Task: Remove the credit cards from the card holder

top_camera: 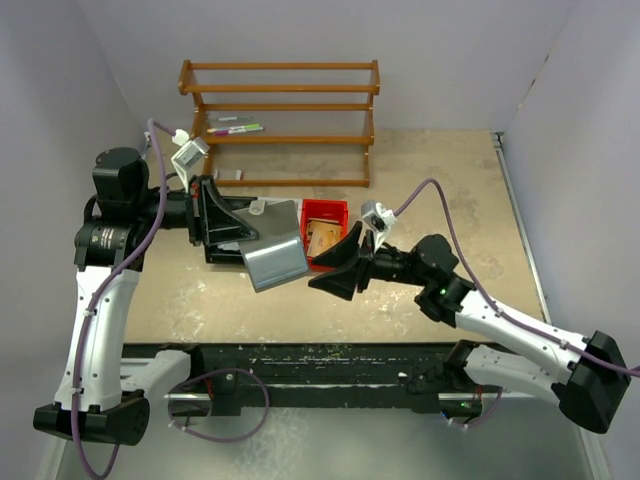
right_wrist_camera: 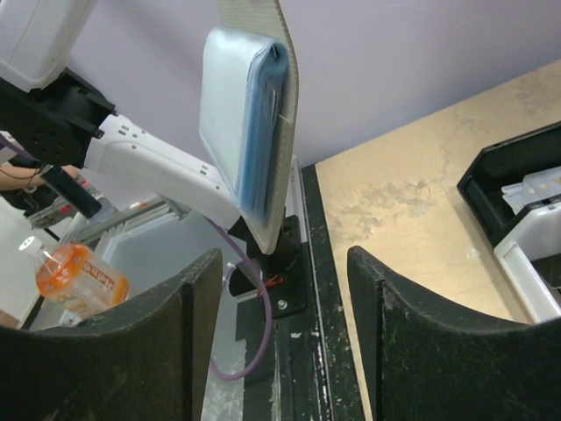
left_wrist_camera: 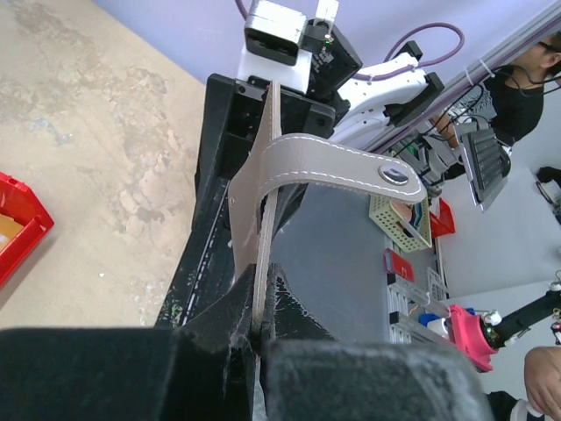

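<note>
The grey-blue card holder (top_camera: pixel 275 252) hangs above the table, between the two arms. My left gripper (top_camera: pixel 243 236) is shut on its left edge. In the left wrist view the jaws pinch one thin panel (left_wrist_camera: pixel 260 289) edge-on, and the stitched strap with its snap (left_wrist_camera: pixel 344 167) curls out to the right. My right gripper (top_camera: pixel 336 266) stands open just right of the holder and is not touching it. In the right wrist view the holder (right_wrist_camera: pixel 250 132) hangs ahead of and above the open gripper (right_wrist_camera: pixel 285 294), with a pale blue padded face. I cannot make out any credit cards.
A red bin (top_camera: pixel 325 212) with something tan inside sits behind the right gripper; black (right_wrist_camera: pixel 517 171) and white (right_wrist_camera: pixel 536 263) bins show in the right wrist view. A wooden rack (top_camera: pixel 280 100) with pens (top_camera: pixel 236 128) stands at the back. A black rail (top_camera: pixel 320 360) runs along the near edge.
</note>
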You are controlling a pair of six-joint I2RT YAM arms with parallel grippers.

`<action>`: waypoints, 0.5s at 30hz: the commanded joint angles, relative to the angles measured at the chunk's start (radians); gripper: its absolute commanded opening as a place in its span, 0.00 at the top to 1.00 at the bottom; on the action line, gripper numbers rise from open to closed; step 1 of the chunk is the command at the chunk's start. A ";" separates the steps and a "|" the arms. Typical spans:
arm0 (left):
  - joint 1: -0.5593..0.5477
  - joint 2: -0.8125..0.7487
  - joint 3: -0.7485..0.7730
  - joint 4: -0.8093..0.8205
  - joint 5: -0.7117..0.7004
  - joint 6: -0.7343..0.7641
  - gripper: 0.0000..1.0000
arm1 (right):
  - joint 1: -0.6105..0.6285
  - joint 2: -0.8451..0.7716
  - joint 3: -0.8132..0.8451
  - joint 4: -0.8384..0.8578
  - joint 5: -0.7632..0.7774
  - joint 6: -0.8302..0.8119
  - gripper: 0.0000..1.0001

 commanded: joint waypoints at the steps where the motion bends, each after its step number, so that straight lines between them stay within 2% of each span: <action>1: 0.000 -0.009 0.033 0.082 0.047 -0.081 1.00 | -0.005 0.029 0.010 0.171 -0.057 0.047 0.41; 15: 0.000 0.026 0.006 0.058 0.033 -0.017 1.00 | -0.030 0.179 0.081 0.314 -0.062 0.104 0.49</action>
